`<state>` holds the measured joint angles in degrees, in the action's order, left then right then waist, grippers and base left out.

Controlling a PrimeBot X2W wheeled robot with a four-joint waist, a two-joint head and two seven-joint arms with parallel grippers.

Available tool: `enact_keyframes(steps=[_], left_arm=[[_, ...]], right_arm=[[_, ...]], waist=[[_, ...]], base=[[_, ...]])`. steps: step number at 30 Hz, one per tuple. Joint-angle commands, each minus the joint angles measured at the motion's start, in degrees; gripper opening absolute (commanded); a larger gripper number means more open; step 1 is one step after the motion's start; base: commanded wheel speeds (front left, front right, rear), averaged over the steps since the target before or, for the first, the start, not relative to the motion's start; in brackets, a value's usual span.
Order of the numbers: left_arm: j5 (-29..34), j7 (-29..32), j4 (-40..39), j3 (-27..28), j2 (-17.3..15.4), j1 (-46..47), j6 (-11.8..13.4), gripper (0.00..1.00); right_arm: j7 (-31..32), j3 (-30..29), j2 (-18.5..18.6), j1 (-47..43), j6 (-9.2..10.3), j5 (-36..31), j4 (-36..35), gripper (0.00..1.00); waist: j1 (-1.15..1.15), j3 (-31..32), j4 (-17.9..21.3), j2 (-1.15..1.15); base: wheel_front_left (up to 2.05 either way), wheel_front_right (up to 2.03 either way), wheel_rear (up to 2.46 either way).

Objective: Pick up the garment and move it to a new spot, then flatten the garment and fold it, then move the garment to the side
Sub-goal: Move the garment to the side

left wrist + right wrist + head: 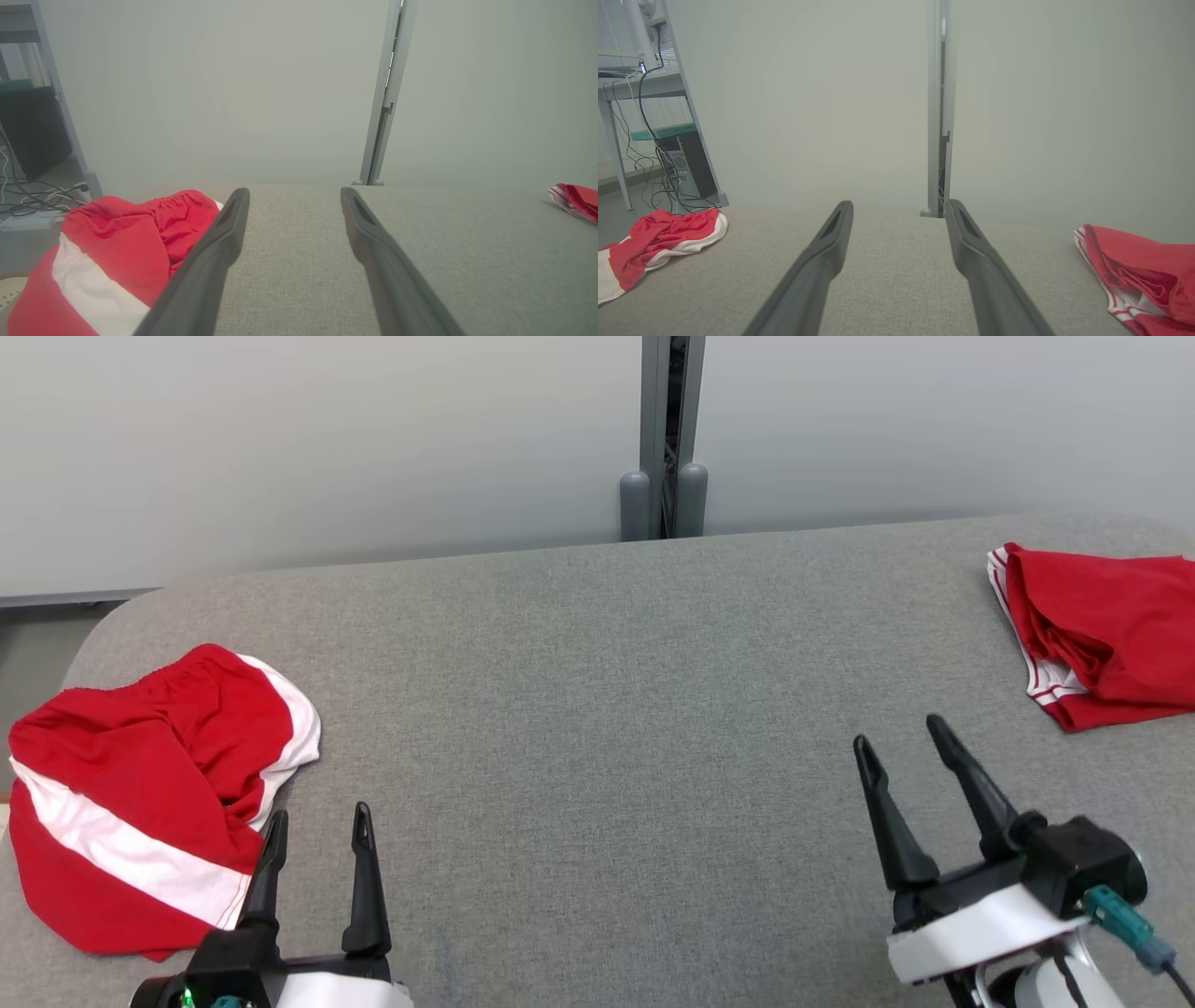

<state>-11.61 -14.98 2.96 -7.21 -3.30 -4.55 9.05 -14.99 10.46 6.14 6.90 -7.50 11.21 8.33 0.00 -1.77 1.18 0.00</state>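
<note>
Left gripper [319, 810] spread, empty | crumpled red-and-white shorts [140, 756] just left of it | right gripper [896, 728] spread too, well to its right | I'd reach with left.

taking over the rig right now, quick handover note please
Left end effector: open, empty, beside the crumpled red shorts.
Right end effector: open, empty, over the bare grey table.
A second red garment lies at the far right, seemingly folded.
Done: nothing yet on the crumpled shorts.
To do: pick up, move, flatten, fold, set aside.
</note>
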Motion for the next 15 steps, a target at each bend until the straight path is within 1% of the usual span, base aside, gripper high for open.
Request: enact_keyframes(steps=[1,10,15], left_arm=[[0.5,-0.2,0.1,0.3,-0.2,-0.5,-0.4,1.0],[2.1,-0.2,0.7,1.1,0.3,-2.7,-1.8,1.0],[1.3,-0.2,0.8,0.3,0.3,-3.4,-1.3,1.0]], right_arm=[[-0.3,-0.1,0.2,-0.8,0.02,0.1,-0.3,1.0],[-0.3,-0.7,-1.1,-6.2,0.02,-0.2,-1.4,1.0],[-0.3,-0.8,-1.2,-7.7,0.02,0.0,-1.0,1.0]], waist=[[0.0,0.3,0.1,0.0],[0.0,2.1,0.6,0.0],[0.0,2.5,0.5,0.0]], base=[[0.0,0.0,0.0],[0.0,0.0,0.0],[0.0,0.0,0.0]])
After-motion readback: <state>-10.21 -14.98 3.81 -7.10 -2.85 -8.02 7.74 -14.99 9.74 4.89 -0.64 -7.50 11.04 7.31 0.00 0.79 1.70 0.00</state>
